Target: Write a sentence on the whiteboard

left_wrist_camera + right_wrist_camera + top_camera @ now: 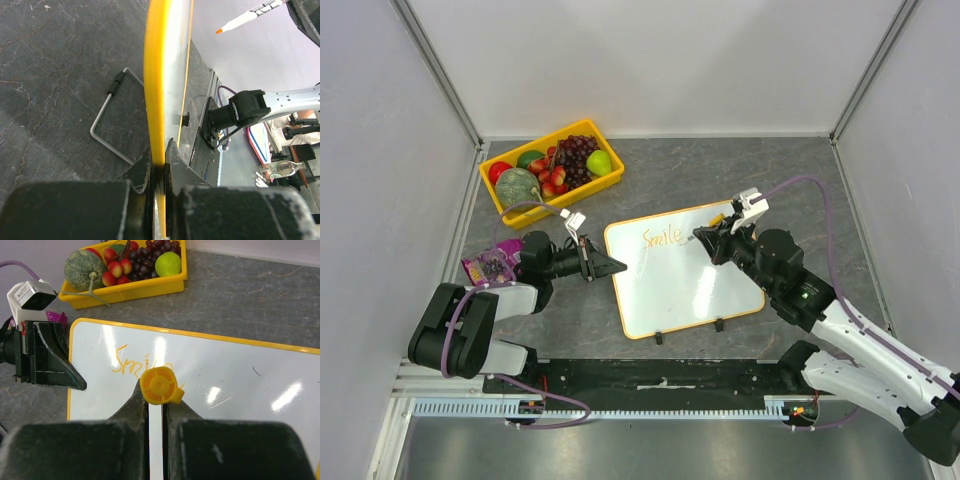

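As left end effector [159,167] clamps whiteboard [692,290], right end effector [704,240] holds marker [159,386]

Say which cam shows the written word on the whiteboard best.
Top external: the whole word reads clear. Right wrist: the marker hides its end. Left wrist: whiteboard edge-on, no writing visible.

Orange handwriting [660,237] on the whiteboard [692,290] seemingly reads "Smile"; it lies just ahead of the jaws of the right gripper [155,401].
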Robot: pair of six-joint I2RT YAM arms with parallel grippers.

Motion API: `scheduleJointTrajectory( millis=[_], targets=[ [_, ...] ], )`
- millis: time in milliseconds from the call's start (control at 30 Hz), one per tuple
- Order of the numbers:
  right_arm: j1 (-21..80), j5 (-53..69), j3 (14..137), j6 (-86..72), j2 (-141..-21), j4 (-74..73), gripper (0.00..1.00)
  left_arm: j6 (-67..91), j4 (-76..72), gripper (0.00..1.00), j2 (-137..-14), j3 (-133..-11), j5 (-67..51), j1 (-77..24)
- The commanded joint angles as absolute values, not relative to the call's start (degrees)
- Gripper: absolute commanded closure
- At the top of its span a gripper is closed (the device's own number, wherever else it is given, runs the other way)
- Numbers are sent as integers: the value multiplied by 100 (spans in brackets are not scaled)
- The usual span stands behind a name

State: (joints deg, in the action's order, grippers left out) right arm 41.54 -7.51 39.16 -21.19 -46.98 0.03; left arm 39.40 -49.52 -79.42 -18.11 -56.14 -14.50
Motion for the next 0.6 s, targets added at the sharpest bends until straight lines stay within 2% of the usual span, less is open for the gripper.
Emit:
scheduleJointTrajectory(
  millis=[0, 567],
  targets=[
    [4297, -431, 3964, -2083, -4834, 439, 100, 2927, -4562, 98, -8068, -1758, -5546, -1573],
    [5677, -1493, 3683, -2206, -5238, 852, 100, 2918, -4553, 98, -8068, -1758, -5555, -1573]
  ],
)
